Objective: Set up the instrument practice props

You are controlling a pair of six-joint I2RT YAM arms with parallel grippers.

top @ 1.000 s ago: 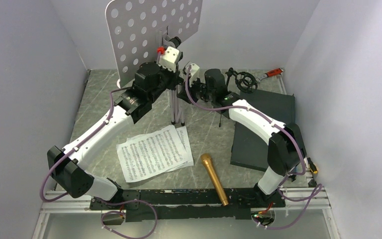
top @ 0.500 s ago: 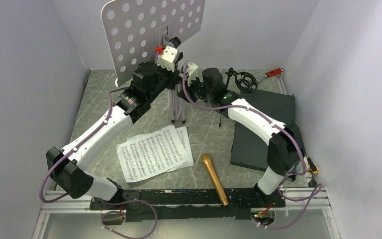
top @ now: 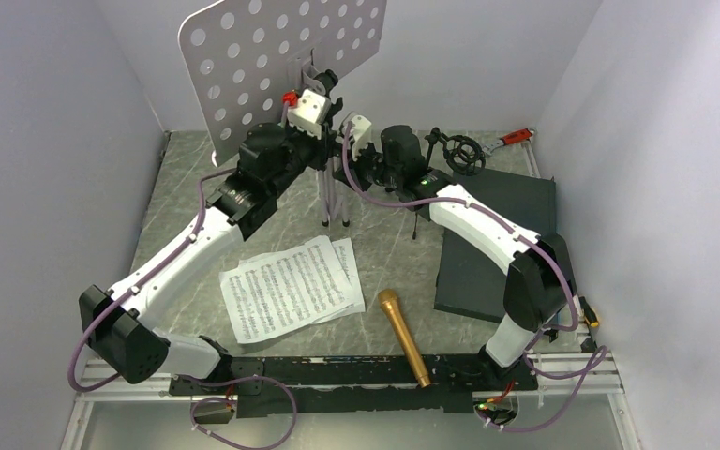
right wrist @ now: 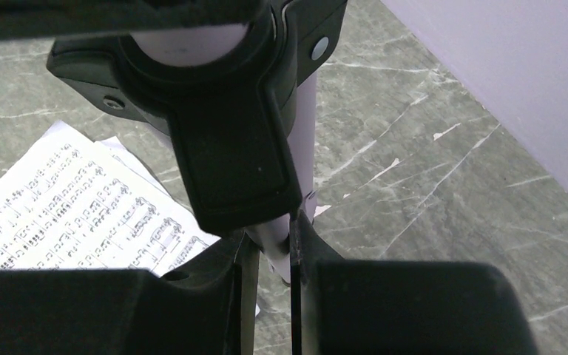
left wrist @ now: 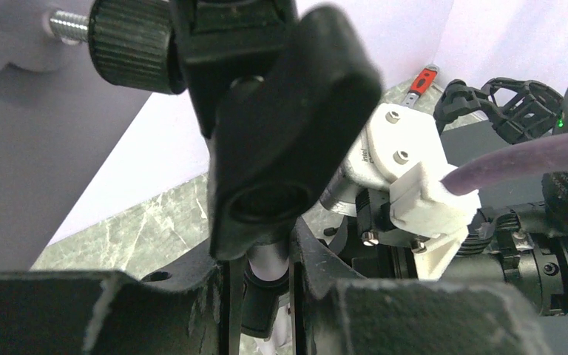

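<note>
The music stand (top: 281, 66) is standing at the back of the table (top: 384, 253), left of centre. The mic stand (top: 459, 152) is sitting to its right, and the wrench (top: 516, 137) is lying further right, seemingly by the back wall. The slab (top: 492, 239) is lying before the mic stand, the sheets (top: 286, 289) are lying overlapped before the music stand, and the microphone (top: 403, 336) is lying between sheets and slab.
</note>
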